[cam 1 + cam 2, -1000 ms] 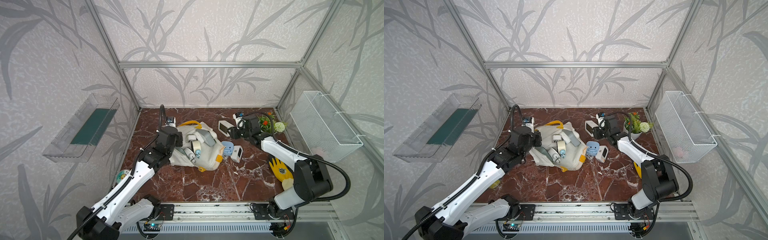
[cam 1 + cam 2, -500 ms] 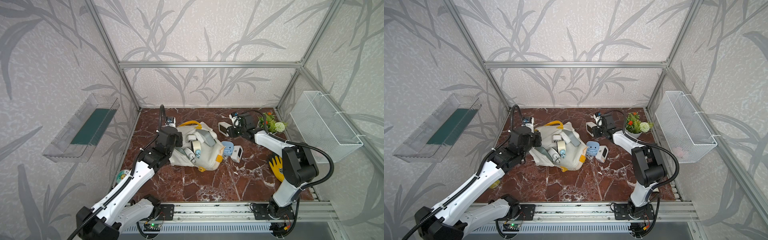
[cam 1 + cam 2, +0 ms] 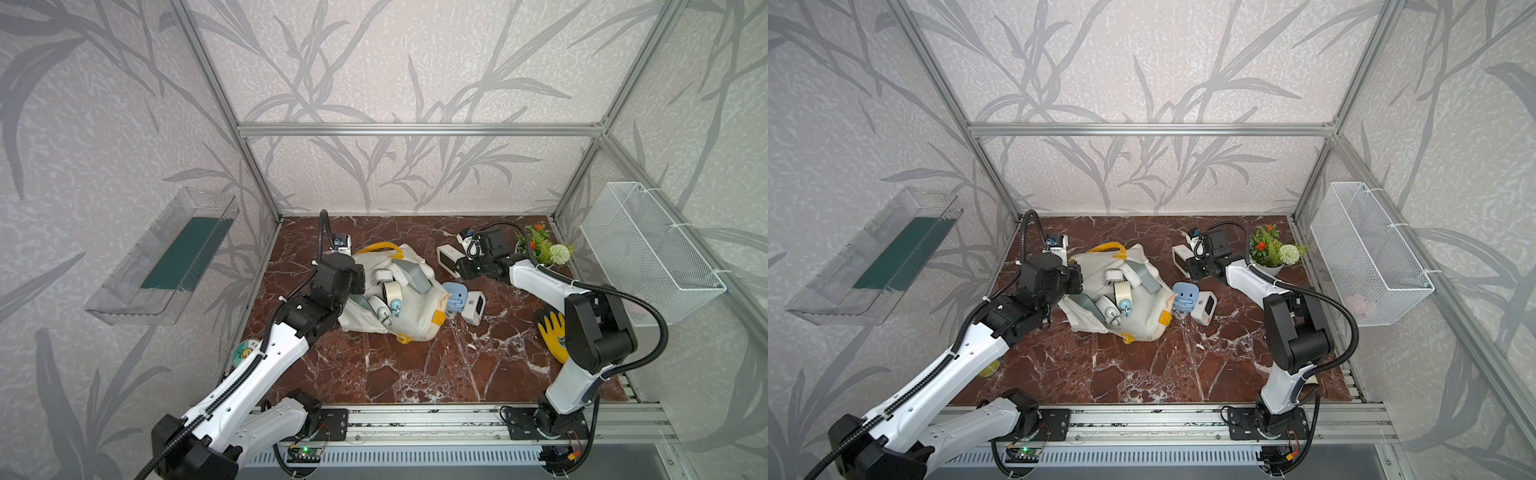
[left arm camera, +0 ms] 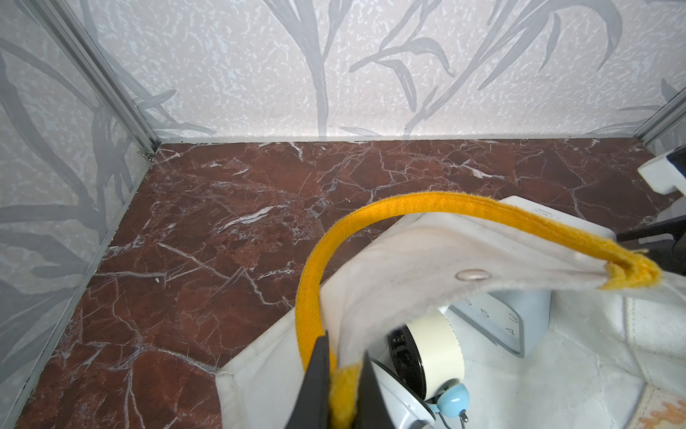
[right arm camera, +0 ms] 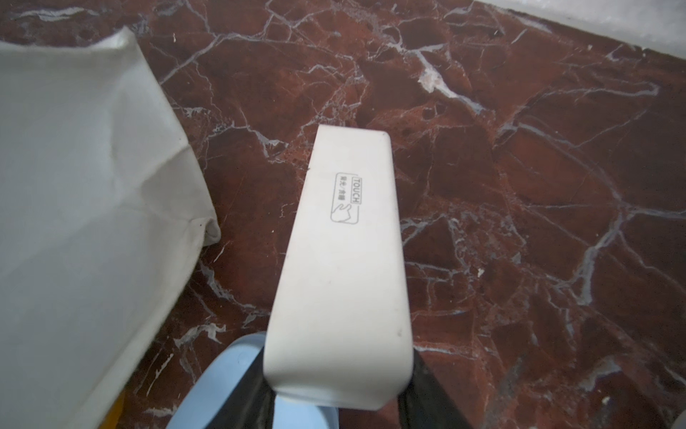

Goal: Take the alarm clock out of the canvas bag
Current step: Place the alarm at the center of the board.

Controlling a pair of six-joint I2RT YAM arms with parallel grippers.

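Right of the canvas bag (image 3: 415,316), the right gripper (image 3: 458,266) clamps the white alarm clock (image 5: 345,260); lower it level, then release. The left gripper (image 4: 343,356) pinches the yellow handle (image 4: 445,202).

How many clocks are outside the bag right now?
3: a long white clock gripped in the right hand; a blue clock beside the bag; a white boxy clock next to it. Others behind the bag may be hidden.

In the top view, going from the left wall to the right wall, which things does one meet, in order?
Clear wall tray, canvas bag, light blue alarm clock, potted plant, white wire basket.
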